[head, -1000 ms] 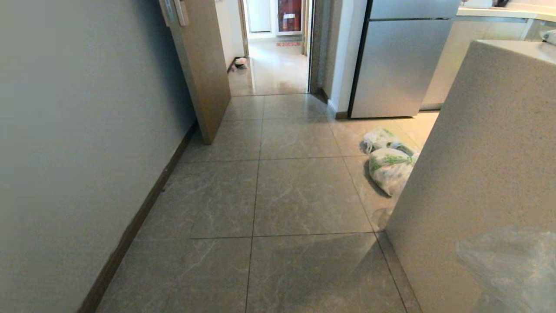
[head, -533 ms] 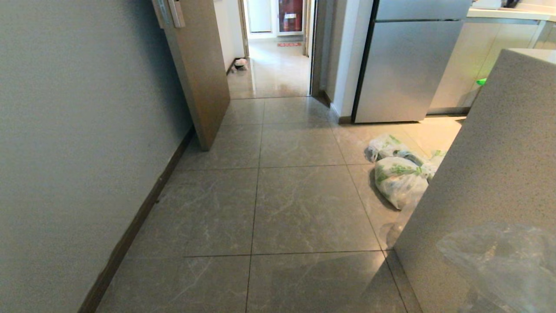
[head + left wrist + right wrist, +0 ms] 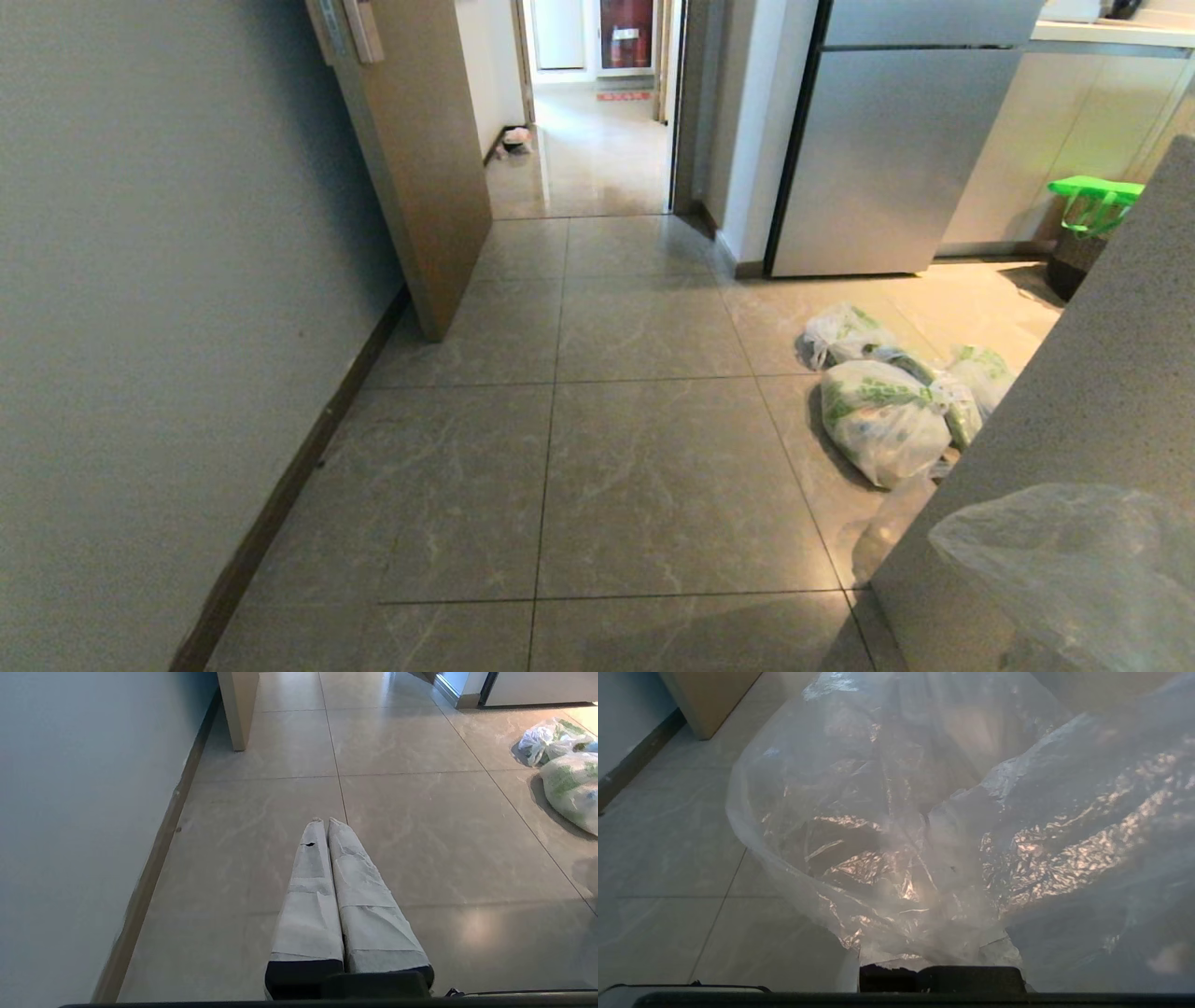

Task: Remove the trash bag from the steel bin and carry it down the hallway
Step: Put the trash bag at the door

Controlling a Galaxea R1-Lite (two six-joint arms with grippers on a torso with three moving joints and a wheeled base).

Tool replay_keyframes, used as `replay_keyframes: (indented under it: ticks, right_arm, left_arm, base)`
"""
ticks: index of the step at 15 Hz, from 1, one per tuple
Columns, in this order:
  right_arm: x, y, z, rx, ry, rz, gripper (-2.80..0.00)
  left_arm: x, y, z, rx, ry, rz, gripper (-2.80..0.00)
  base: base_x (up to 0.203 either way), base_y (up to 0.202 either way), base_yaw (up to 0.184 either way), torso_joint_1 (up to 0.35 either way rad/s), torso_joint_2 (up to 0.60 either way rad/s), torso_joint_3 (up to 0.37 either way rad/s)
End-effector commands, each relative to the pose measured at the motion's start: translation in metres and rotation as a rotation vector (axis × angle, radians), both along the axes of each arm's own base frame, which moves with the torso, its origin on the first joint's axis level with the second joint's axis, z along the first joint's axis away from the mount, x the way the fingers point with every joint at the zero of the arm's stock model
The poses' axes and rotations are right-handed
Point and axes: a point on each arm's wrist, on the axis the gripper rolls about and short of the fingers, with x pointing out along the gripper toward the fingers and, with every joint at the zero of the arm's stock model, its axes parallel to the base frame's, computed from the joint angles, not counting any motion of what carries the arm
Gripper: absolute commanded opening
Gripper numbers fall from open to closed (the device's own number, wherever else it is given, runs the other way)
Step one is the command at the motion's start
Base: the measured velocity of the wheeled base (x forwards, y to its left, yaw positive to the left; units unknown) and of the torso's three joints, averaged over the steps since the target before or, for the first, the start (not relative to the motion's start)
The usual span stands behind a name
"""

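Floor [image 3: 644, 485]: glossy grey-beige marbled tiles, wall [image 3: 140, 280] along our left, hallway [image 3: 588, 159] ahead through doorway, red mat [image 3: 621, 94] at far end. Open wooden door [image 3: 420, 177] on left of doorway. Steel fridge [image 3: 887, 159] right of doorway. White bags with green print [image 3: 882, 420]: we count 3, on floor beside speckled counter [image 3: 1074, 401], at right edge of our path. Green-rimmed basket [image 3: 1088, 219] beyond. Left gripper [image 3: 324, 822]: clenched, empty, over bare tile. Right gripper: clamped on trash bag [image 3: 924, 835]; its fingers hidden by billowing clear plastic at our lower right.
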Motion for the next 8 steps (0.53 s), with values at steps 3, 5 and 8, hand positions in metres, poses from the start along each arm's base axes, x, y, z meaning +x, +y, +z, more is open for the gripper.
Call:
replay_keyframes:
  ticks: [3,5,8]
  right_arm:
    - [0.0002,0.0000,-0.0004,-0.001,0.003,0.001,-2.80]
    - [0.0002,0.0000,-0.0004,-0.001,0.003,0.001,-2.80]
    - [0.0002,0.0000,-0.0004,-0.001,0.003,0.001,-2.80]
  left_arm:
    - [0.0000,0.0000,0.0002,-0.001,-0.001,0.001,-2.80]
    - [0.0000,0.0000,0.0002,-0.002,-0.002,0.001,-2.80]
    - [0.0000,0.0000,0.0002,-0.002,-0.002,0.001,-2.80]
  base:
    - [0.195,0.000,0.000,0.000,0.00,0.002]
    - [0.192,0.000,0.002,0.006,0.00,0.002]
    - [0.190,0.000,0.000,0.001,0.00,0.002]
